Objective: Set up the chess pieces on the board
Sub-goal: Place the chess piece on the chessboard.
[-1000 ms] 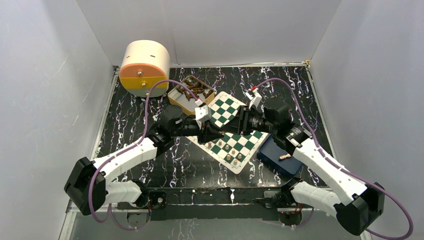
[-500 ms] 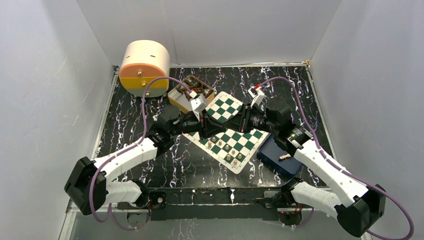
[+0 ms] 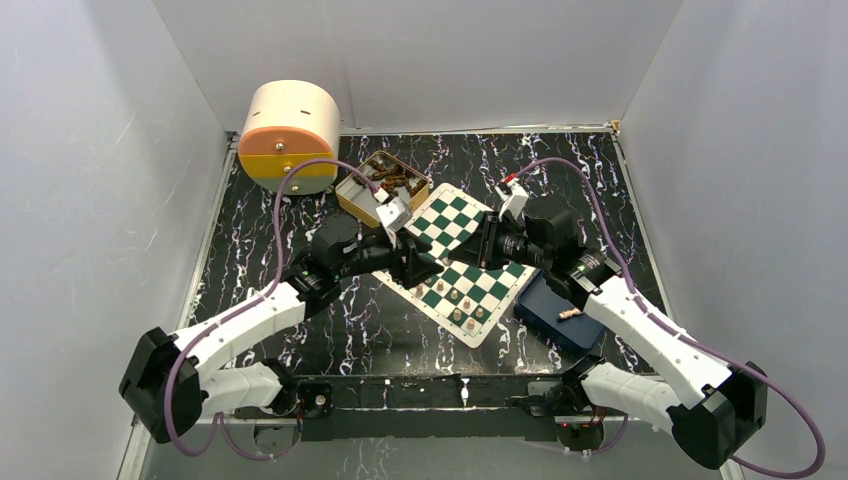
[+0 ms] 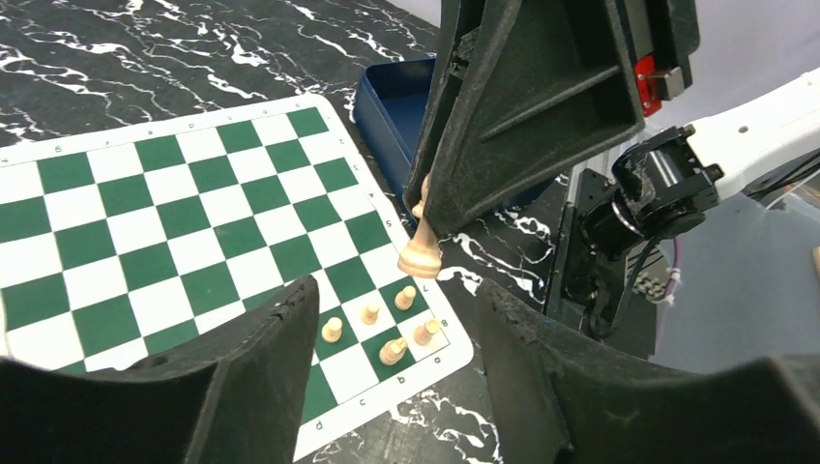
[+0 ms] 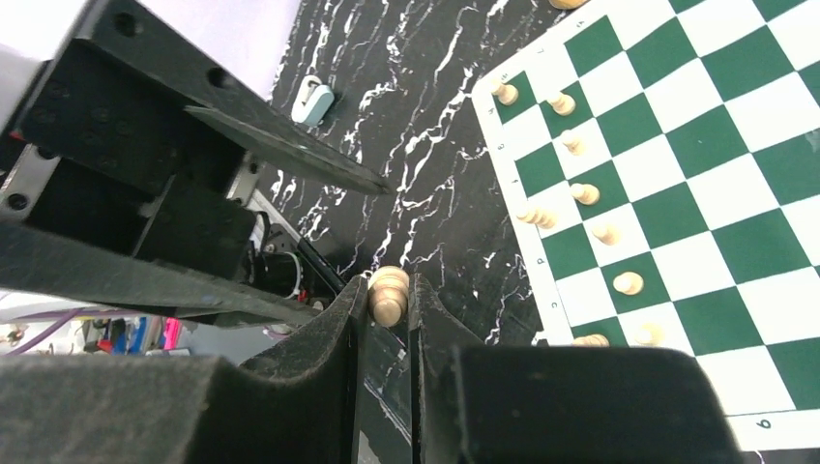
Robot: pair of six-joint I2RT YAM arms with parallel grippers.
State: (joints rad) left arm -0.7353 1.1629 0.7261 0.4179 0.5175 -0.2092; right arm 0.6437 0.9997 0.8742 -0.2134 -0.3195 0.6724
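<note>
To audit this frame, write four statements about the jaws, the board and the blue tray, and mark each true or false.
1. The right jaws are shut on a chess piece. True.
2. The left jaws hold a piece too. False: they are wide open with nothing between them.
3. The board is bare. False: several pieces stand near one edge.
4. One light piece lies in the blue tray. True.

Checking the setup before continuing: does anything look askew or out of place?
The board sits diagonal to the table edges, and one chess piece lies on its side in the blue tray. Nothing looks spilled or damaged.
</note>
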